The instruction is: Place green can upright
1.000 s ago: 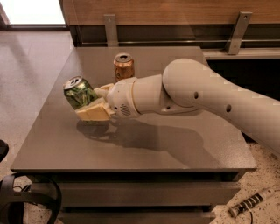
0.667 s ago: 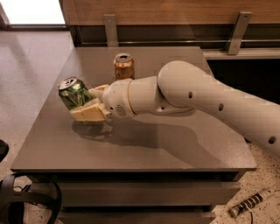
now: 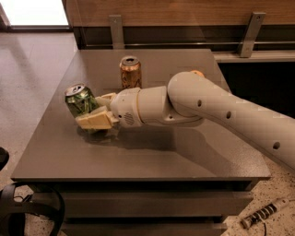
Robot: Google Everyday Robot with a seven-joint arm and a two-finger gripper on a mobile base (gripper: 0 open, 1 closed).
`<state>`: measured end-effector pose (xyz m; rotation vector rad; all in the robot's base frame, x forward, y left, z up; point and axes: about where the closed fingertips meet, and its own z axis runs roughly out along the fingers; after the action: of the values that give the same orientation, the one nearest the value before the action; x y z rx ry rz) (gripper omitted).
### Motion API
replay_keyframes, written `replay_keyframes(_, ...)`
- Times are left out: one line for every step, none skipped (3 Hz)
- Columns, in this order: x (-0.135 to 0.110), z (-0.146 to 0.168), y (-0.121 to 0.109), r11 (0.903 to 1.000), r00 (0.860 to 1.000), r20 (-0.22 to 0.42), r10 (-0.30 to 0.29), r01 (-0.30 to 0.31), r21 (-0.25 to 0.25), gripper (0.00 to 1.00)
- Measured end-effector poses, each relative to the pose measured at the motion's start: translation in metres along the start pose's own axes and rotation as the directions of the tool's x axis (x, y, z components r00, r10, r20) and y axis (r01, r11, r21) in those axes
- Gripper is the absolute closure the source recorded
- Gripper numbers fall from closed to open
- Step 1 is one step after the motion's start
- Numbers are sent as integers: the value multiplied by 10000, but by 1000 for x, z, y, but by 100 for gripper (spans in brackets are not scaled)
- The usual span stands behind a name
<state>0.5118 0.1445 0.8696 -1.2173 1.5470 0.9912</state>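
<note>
This is probably an office or lab common area rather than a home. A plain grey table [image 3: 184, 156] stands on a polished speckled floor [image 3: 32, 60], backed by a wood-panelled wall [image 3: 184, 7] with metal brackets [image 3: 249, 27]. Black cabling [image 3: 27, 207] lies loose by its base. The gripper [image 3: 94, 113] hangs over the table's left part, clamped on the green can [image 3: 80, 99].

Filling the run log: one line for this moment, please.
gripper: shut on dark green aluminium can, tilted, over grey table | orange-brown can: upright behind

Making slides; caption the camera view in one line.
Gripper holds the green can tilted over the table; an orange-brown can stands upright behind.
</note>
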Motion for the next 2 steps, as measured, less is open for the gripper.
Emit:
replay_keyframes(15,-7,-3,9992,9986,388,352,-358,147,100)
replay_keyframes(29,-16,-6,9970,9956,671,659,-685,373,100)
